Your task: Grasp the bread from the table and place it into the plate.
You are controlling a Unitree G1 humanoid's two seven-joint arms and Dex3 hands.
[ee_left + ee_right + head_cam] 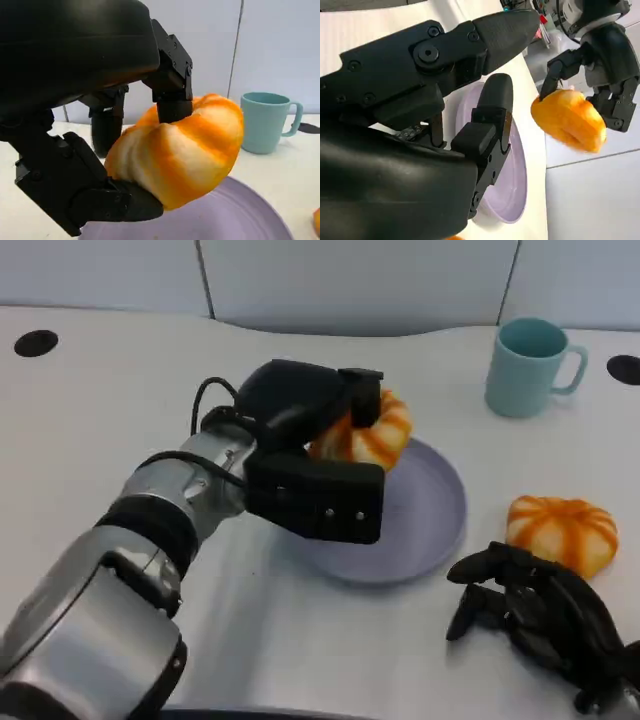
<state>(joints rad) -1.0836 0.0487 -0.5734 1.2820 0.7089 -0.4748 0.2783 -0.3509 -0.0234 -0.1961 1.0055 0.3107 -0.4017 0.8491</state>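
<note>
Head view: the left hand (320,455) grips a bread (368,432), a rounded bun with orange and pale cream stripes, holding it above the far-left part of a lavender plate (430,515). Black fingers wrap over the top of the bun and a broad black part of the hand lies below it. Whether the bun touches the plate cannot be told from this angle. A second bread (562,531) of the same striped look lies on the white table (90,420) just right of the plate. The right hand (535,615) rests near the table's front edge, just in front of that second bun, fingers loosely curled and holding nothing. A light teal mug (528,366) stands at the far right, well apart from the plate. No brand, label or writing can be read on any object.

Left wrist view: fingers (172,95) press on the top of the held bun (185,150), and a lower finger supports it from beneath. The bun hangs clear of the plate surface (240,215). The mug (265,122) stands beyond.

Right wrist view: past the right hand's own fingers (485,135), the left hand (592,75) holds the bun (570,120) off the plate (512,170).
</note>
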